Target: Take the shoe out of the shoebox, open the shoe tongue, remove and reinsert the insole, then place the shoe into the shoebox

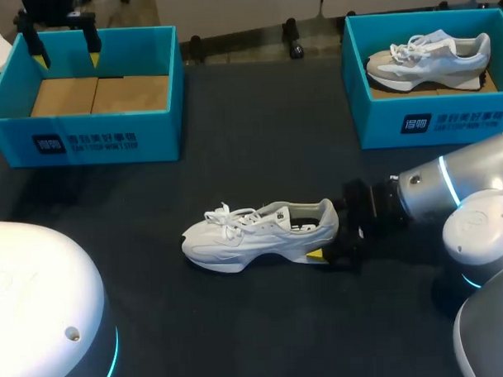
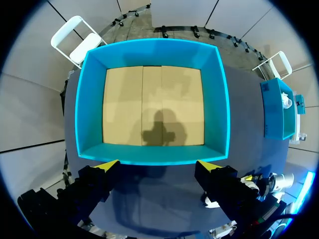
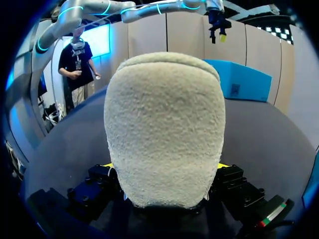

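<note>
Closest to the right wrist camera, the fuzzy heel of the white shoe (image 3: 164, 129), clamped from two sides by the right gripper (image 1: 329, 245), with only slivers of its yellow tips showing at either side. Beneath everything, the dark table (image 1: 232, 115). At its far left, the shoebox (image 1: 84, 136), holding nothing but its cardboard floor; at far right, a second blue box (image 1: 431, 120) with a grey shoe (image 1: 429, 58) inside. Between them and nearer the robot, the white shoe standing on its sole, out of the box, so first step judged done. By the look, the tongue (image 1: 259, 216) not yet pulled open; state of the insole impossible to tell. Remaining, by this judgement: tongue, insole, return to the shoebox. Above that shoebox, the left gripper (image 2: 158, 167), spread wide, holding nothing.
</note>
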Action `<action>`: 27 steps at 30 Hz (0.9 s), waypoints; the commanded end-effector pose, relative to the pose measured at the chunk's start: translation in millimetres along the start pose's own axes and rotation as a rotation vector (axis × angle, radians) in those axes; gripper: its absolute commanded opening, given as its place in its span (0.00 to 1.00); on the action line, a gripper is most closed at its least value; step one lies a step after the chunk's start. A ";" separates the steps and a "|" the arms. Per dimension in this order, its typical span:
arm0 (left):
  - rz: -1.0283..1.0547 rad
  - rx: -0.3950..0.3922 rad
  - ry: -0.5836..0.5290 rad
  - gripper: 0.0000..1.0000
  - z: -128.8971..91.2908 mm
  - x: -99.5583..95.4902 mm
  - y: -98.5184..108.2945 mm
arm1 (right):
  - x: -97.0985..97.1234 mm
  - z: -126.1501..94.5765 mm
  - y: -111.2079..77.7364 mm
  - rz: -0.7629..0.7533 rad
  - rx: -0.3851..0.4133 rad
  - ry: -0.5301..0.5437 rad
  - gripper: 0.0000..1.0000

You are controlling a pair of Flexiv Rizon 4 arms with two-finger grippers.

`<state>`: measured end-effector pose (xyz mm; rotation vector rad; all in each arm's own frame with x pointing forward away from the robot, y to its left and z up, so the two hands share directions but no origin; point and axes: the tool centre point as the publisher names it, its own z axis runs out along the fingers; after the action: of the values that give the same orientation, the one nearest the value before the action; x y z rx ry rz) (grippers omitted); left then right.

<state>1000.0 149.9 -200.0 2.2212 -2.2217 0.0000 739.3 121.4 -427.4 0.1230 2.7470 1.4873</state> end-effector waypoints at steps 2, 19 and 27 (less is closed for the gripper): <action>0.000 0.000 0.000 1.00 0.0 -0.1 0.0 | 1.5 2.7 0.4 0.001 0.004 0.000 0.00; 0.000 0.000 0.000 1.00 0.0 -0.1 0.0 | 1.5 2.7 0.4 0.001 0.004 0.000 0.00; -0.068 0.046 0.054 1.00 -12.7 27.0 17.9 | 1.5 2.7 0.4 0.001 0.004 0.000 0.00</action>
<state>995.8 123.1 -188.8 2.2553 -2.1406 0.0807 739.5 121.7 -427.4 0.1228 2.7500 1.4861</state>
